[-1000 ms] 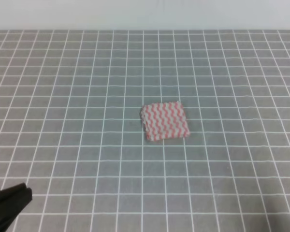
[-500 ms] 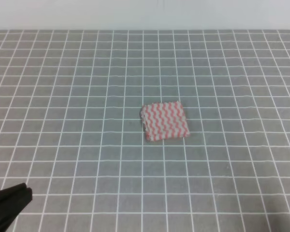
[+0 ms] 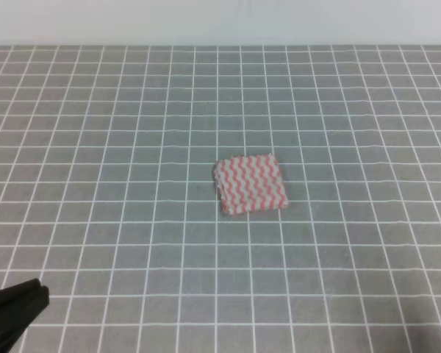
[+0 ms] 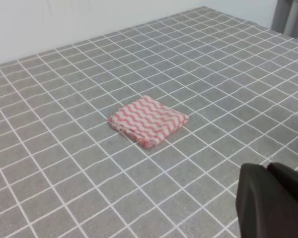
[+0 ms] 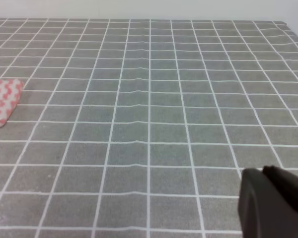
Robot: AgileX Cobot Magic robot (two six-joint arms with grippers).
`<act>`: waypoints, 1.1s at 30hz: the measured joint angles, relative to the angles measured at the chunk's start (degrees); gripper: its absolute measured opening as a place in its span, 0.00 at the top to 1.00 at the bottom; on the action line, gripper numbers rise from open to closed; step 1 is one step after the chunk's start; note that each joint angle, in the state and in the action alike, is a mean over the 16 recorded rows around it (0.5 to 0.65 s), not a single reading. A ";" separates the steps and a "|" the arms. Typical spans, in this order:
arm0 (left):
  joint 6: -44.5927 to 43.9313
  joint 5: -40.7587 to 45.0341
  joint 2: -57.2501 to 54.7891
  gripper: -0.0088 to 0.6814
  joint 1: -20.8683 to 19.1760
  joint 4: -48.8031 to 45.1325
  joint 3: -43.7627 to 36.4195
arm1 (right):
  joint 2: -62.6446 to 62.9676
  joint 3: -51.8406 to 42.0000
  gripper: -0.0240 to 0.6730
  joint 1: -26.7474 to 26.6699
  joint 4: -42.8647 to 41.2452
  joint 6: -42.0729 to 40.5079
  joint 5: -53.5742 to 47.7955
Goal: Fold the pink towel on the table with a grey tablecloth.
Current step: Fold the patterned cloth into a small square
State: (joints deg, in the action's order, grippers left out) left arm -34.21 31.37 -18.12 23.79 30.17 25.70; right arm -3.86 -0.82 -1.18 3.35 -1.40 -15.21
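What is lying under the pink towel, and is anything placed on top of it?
The pink towel lies folded on the grey grid tablecloth; only that cloth shows around it. Nothing rests on top. Whatever is between its layers or beneath it is covered.

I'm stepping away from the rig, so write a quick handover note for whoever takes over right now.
Left gripper: low at the near left corner of the high view, holding nothing; open or shut can't be told.
Right gripper: only a dark edge shows in its wrist view, state unclear.
Pink towel: lies mid-table on the grey tablecloth as a small, thick, layered square, apart from both grippers.
Done: the towel looks folded.
Left: probably nothing; check that the fold is neat.
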 joint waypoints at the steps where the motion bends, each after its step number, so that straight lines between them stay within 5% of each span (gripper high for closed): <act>1: -0.15 -0.44 0.02 0.99 0.00 -0.12 -0.06 | 0.06 0.09 0.99 0.00 0.02 0.00 0.00; 13: 0.94 -12.72 1.52 0.99 -0.01 -2.81 -3.50 | -0.19 -0.27 0.99 0.01 0.03 -0.05 0.24; 24: 18.95 -26.97 2.17 0.99 -0.83 -16.23 -11.98 | -0.57 -0.54 0.99 0.02 0.00 -0.09 0.42; 33: 32.81 -29.03 2.94 0.99 -5.89 -26.18 -16.50 | -0.70 -0.72 0.99 0.02 -0.03 -0.10 0.55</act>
State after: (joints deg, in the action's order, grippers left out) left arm -1.40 2.34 -15.18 17.91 3.99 9.19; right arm -4.56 -1.54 -1.16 3.33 -1.50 -14.66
